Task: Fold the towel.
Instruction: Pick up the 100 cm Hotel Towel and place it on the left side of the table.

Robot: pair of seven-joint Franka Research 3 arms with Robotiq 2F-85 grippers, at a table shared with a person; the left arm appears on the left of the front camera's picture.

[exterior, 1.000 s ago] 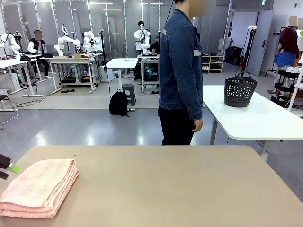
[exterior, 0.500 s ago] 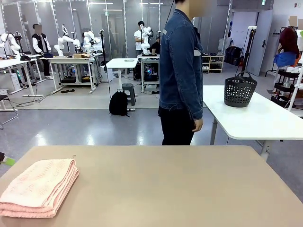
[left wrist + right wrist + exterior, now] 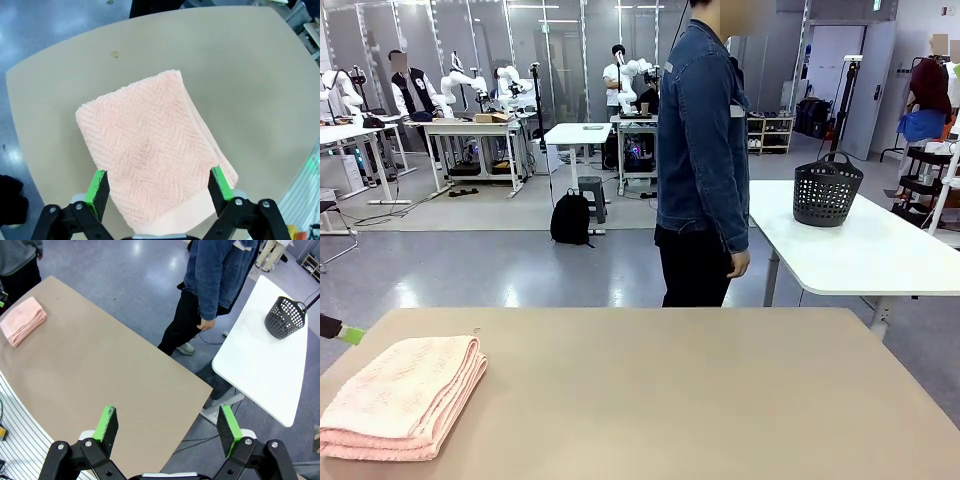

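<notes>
The pale salmon-pink towel (image 3: 402, 396) lies folded in a thick stack on the tan table's near left part. From above, the towel (image 3: 152, 155) shows its zigzag weave and a smooth border band at its near end. My left gripper (image 3: 159, 189) hangs open high above it, a green pad on each side. One green fingertip (image 3: 350, 335) of that gripper pokes in at the front view's left edge. My right gripper (image 3: 169, 427) is open too, high over the table's right side, with the towel (image 3: 22, 320) small and far off.
A person in a denim jacket (image 3: 703, 150) stands at the table's far edge, arms down. The tan table (image 3: 700, 400) stretches bare to the right of the towel. A white table (image 3: 860, 250) beyond carries a dark basket (image 3: 827, 190).
The left gripper's green fingertip at the picture's left edge has shifted slightly, drawing back and coming in again a little higher. The towel and the person have not moved.
</notes>
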